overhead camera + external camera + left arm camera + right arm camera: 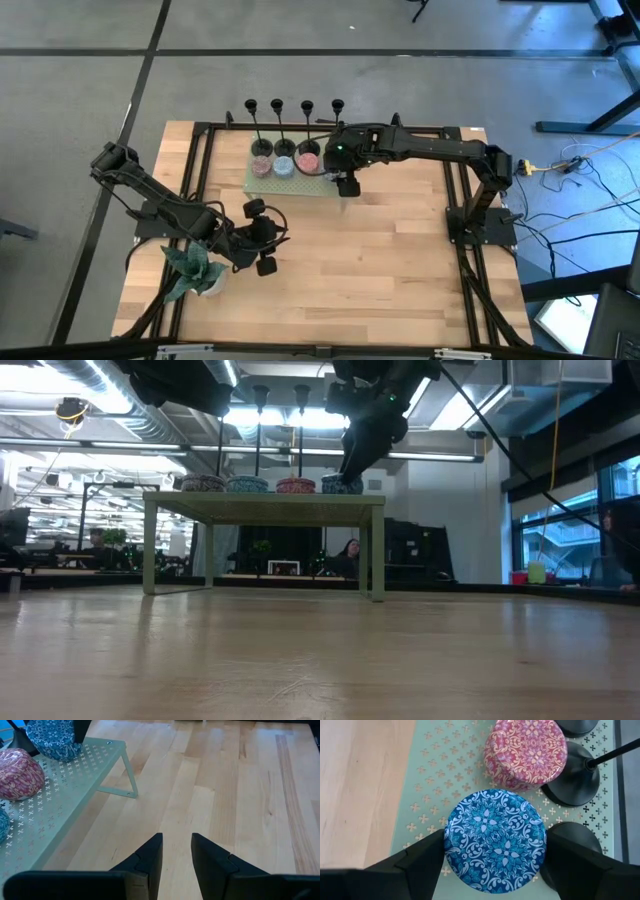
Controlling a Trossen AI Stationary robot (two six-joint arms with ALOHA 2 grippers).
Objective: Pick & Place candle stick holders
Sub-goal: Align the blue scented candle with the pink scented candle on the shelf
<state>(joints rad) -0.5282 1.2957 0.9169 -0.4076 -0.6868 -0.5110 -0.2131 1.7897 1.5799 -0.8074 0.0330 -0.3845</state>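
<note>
Four black candle stick holders (292,118) stand in a row on their round bases along the far edge of a pale green perforated rack (290,186). Three of the bases (572,780) show in the right wrist view. Several round patterned candle tins sit on the rack in front of them. My right gripper (347,183) is over the rack's right end, shut on a blue patterned candle tin (495,847). My left gripper (268,245) is partly open and empty, well above the bare table to the near left of the rack (65,795). My right gripper pinches the blue candle tin by its round side wall (447,855) between the two fingers (420,862), one on each opposite side. The fingers come from above, pointing down. In the low view the tin (342,483) sits on the rack top, level with the other tins.
A pink tin (526,752) sits right next to the blue one, with the black holder bases close behind both. A potted green plant (195,268) stands near the table's near left corner. Bare wood lies in front of the rack.
</note>
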